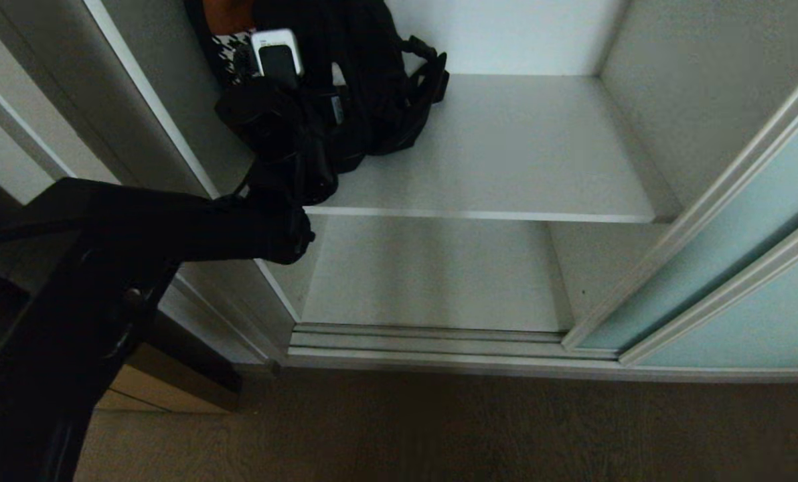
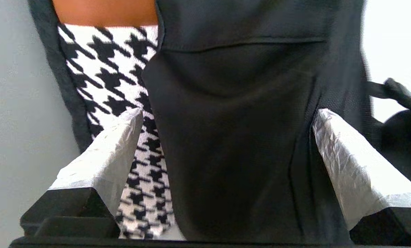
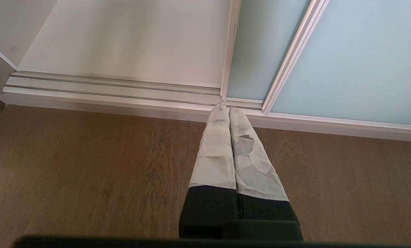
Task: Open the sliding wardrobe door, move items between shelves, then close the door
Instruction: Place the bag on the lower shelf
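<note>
A: Door state?
B: Sliding wardrobe door (image 1: 740, 268) is seen slid to the right, compartment exposed. Frosted aqua panel in a silver frame, also visible in the right wrist view (image 3: 357, 58).

A: Items?
B: All piled at the left rear of the upper shelf (image 1: 506, 154), against the left side wall. Houndstooth piece (image 2: 112, 86) is tucked behind the black cloth (image 2: 233, 137). Strappy bundle (image 1: 412, 87) lies to the right of the pile. An orange patch (image 2: 105, 12) shows above the houndstooth; what it belongs to cannot be told.

A: Lower shelf?
B: Lower shelf (image 1: 432, 274) sits just behind the ribbed floor track (image 1: 426, 341).

A: Left gripper?
B: Left gripper (image 2: 226, 144) is reached into the pile on the upper shelf. Fingers (image 2: 105, 158) are spread wide apart, the black cloth between them, the houndstooth beside one finger. Nothing is clamped. In the head view the gripper itself is partly lost against the black fabric, its white part showing; the left arm (image 1: 171, 227) is made out, crossing the wardrobe's left edge.

A: Right gripper?
B: Right gripper (image 3: 229, 110) is held low over the wooden floor (image 3: 88, 165), tips pointed at the base of the door frame. Fingers are pressed together, nothing held. Not seen in the head view.
</note>
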You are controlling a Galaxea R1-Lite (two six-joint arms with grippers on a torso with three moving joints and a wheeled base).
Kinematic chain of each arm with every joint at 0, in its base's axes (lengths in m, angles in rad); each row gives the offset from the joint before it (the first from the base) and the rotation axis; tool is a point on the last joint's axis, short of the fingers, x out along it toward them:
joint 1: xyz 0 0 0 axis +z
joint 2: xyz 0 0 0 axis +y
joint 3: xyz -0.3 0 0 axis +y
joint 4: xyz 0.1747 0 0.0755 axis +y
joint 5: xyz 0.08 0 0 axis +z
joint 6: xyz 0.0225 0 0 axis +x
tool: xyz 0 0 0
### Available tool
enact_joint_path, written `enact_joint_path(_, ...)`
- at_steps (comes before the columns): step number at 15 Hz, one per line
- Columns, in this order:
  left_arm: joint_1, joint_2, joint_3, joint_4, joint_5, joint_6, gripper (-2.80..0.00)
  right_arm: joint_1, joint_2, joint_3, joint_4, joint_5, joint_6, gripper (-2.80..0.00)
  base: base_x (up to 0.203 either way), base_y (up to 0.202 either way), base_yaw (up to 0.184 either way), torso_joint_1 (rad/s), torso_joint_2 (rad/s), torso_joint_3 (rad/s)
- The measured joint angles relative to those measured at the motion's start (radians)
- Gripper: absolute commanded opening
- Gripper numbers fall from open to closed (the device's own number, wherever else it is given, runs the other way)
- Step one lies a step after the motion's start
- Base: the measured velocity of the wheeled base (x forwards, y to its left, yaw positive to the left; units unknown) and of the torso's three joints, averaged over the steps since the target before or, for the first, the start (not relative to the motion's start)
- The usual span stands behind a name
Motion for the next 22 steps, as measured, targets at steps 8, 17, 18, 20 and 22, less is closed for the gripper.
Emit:
enact_joint_path(8,0.002,0.104,-0.1,-0.01,-0.069,-0.011,0.0,0.0,0.0,0.0,0.0,0.0,0.0,-2.8,0.0,0.0,0.0,0.0,0.0,0.0)
enact_joint_path(17,-0.004,0.114,-0.103,-0.029,-0.09,-0.012,-2.8,0.0,0.0,0.0,0.0,0.0,0.0,-2.8,0.0,0.0,0.0,0.0,0.0,0.0)
enact_joint_path(18,-0.004,0.117,-0.103,-0.03,-0.09,-0.012,-2.8,0.0,0.0,0.0,0.0,0.0,0.0,-2.8,0.0,0.0,0.0,0.0,0.0,0.0)
enact_joint_path(20,-0.004,0.121,-0.103,-0.031,-0.089,-0.013,-2.8,0.0,0.0,0.0,0.0,0.0,0.0,-2.8,0.0,0.0,0.0,0.0,0.0,0.0)
enact_joint_path(22,-0.003,0.125,-0.103,-0.031,-0.089,-0.016,-2.8,0.0,0.0,0.0,0.0,0.0,0.0,-2.8,0.0,0.0,0.0,0.0,0.0,0.0)
